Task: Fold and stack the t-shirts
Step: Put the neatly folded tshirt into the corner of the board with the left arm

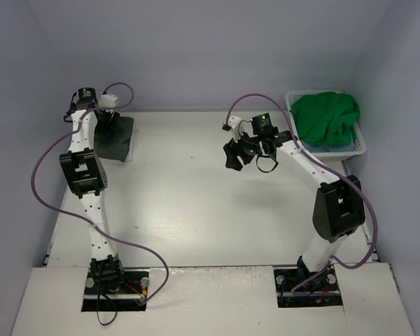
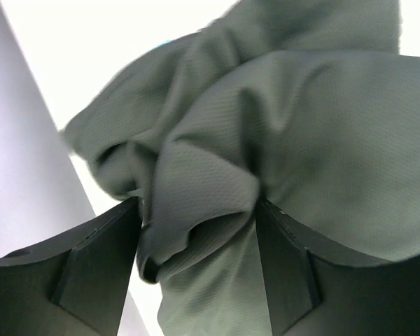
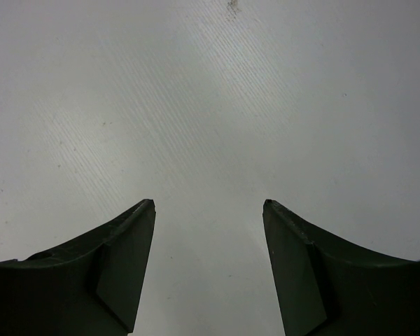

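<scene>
Left fingers (image 2: 91,273) straddle the dark grey shirt (image 2: 301,140) at its bunched fold, spread apart; right fingers (image 3: 105,273), also parted, hover empty well away.

one t-shirt (image 1: 119,140) is laid at the far left of the tabletop (image 1: 196,210), with a fold of it between the spread jaws of the left gripper (image 2: 196,203). a second t-shirt (image 1: 327,117) is piled in the basket (image 1: 361,145) at the far right. the right gripper (image 1: 236,155) is held above the tabletop, left of the basket.
</scene>
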You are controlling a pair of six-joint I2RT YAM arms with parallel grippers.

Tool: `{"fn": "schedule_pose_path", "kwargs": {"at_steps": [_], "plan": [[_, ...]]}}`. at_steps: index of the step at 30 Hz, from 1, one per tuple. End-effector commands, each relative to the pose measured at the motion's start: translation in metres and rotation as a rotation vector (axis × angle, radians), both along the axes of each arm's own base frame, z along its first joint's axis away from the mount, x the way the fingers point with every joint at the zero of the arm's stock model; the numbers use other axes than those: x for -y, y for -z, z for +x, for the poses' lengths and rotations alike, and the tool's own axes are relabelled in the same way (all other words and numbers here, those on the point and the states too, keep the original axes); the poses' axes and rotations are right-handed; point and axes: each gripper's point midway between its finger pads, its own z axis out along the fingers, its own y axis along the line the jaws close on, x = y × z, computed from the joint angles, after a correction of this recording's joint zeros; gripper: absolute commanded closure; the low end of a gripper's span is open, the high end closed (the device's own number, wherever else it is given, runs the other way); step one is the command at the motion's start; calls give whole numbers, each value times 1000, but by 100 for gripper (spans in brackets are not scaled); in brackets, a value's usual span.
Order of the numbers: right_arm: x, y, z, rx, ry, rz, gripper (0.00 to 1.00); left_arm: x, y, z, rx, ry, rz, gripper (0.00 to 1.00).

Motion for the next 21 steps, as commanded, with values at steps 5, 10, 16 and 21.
{"fn": "schedule_pose_path", "kwargs": {"at_steps": [5, 10, 16, 21], "plan": [[-10, -28, -6, 59, -45, 58, 40, -45, -121, 5, 262, -158, 221, 40], [-10, -29, -7, 60, -50, 60, 40, -60, -161, -2, 348, -244, 298, 40], [-10, -33, -9, 64, -54, 67, 40, -57, -192, -17, 391, -266, 291, 40], [-10, -36, -10, 70, -57, 73, 48, -21, -194, -24, 400, -166, 139, 41]]}}
